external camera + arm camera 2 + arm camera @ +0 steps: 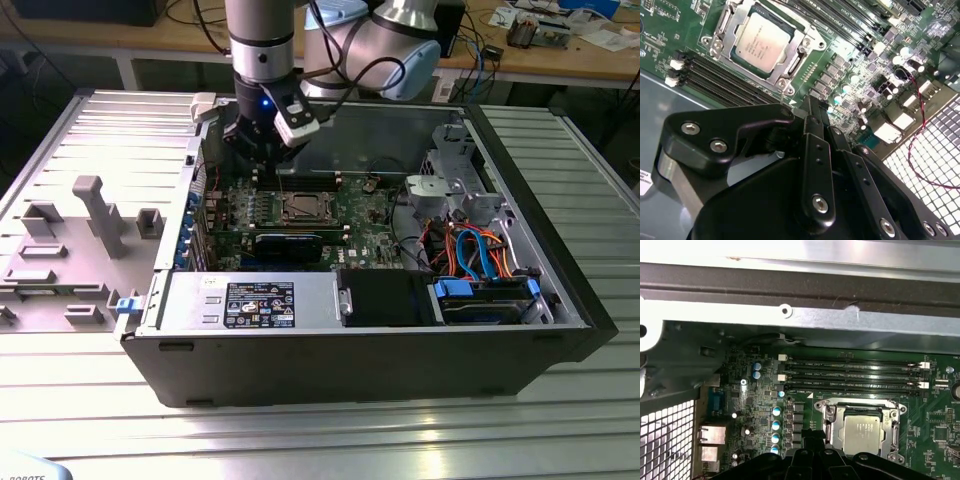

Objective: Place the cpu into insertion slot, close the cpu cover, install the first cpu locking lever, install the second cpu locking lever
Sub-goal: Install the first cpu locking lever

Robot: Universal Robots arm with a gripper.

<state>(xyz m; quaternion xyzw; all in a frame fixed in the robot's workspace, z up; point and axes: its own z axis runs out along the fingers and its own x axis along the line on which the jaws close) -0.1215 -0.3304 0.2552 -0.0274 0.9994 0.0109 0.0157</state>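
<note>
while jaws hang clenched, empty, cpu [762, 42] sits framed by cpu cover [796, 59], memory slots [715, 76] alongside.

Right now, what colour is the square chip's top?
The small square chip is silver-grey, best in the second wrist view.

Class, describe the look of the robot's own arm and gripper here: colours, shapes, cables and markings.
The arm is a silver-grey tube with pale blue joint caps and a black wrist showing a small blue light. A white box sits beside it, fed by black cables. The gripper is matte black: angular linked bars with silver screw heads.
</note>
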